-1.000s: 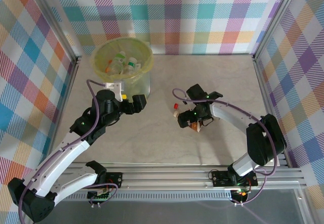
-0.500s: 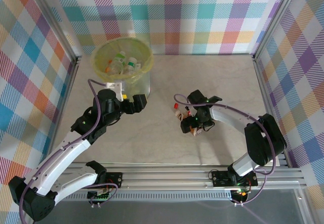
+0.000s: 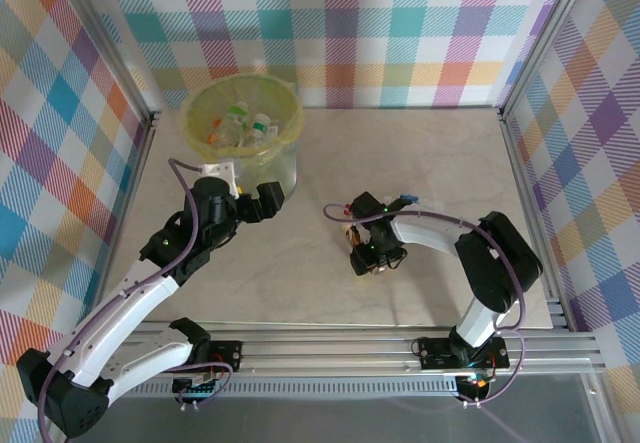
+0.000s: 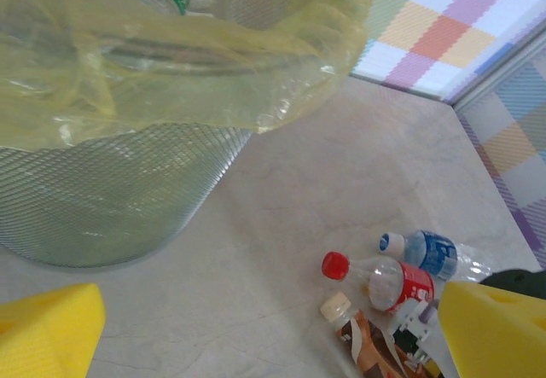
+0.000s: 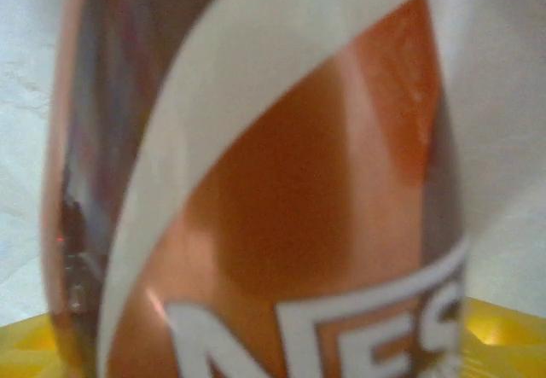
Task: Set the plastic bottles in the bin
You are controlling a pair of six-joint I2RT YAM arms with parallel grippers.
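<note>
Near bin (image 4: 111, 199), three bottles (image 4: 401, 282)

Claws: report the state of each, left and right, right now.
Left claw: open, holding nothing.
Right claw: around the orange-brown-labelled bottle; whether it is shut on it cannot be told.

3 bottles (image 4: 401, 282) outside bin (image 4: 111, 199), several inside

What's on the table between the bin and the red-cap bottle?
Nothing. The left wrist view shows bare table all the way from the bin to the red-cap bottle.
</note>
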